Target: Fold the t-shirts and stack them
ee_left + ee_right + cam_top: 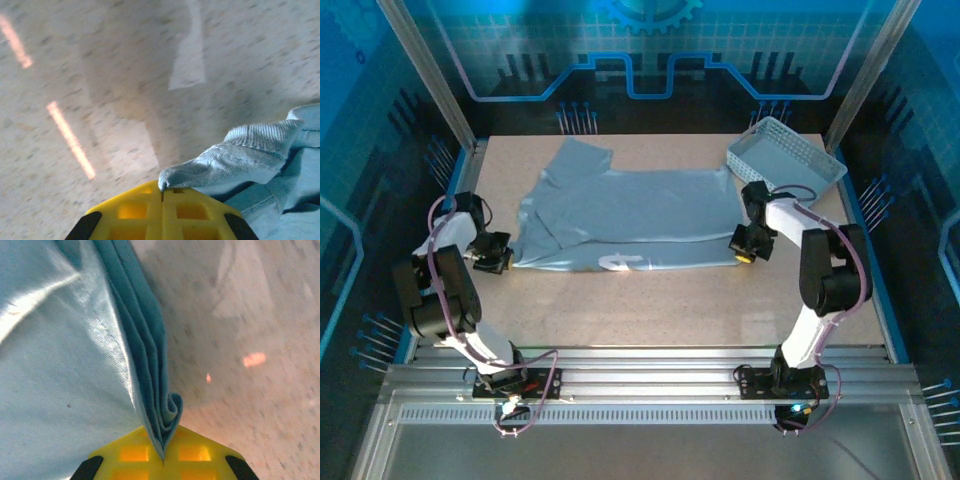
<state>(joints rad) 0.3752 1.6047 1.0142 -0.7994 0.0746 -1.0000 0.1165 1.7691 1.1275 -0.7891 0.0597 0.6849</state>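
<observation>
The shirt [640,215] is a pale grey-blue, short-sleeved one, lying mostly flat on the speckled table [620,320] and stretched between the two grippers. One sleeve sticks out on the far side, beyond the left gripper [506,262], and the cloth nearest that gripper is creased into a few ridges. A bit of white print [620,262] shows along the shirt's near edge, about midway between the grippers.

The left gripper is fully closed, its yellow fingers [135,212] pressed together on a corner of the shirt [240,150]. From the wrist camera, a ribbed, stitched band of cloth rises out of the fingertips and runs off to the right, with smoother blue cloth beneath it.

The right gripper [738,250] is also fully closed, pinching the opposite side of the shirt [55,390]. In its wrist view several layers of cloth bunch into tight pleats just ahead of the closed fingers [192,455], with a stitched hem to their left and a smooth, shiny stretch further left.

A white lattice basket [785,160] sits beyond the right gripper, just past the shirt's far corner.
</observation>
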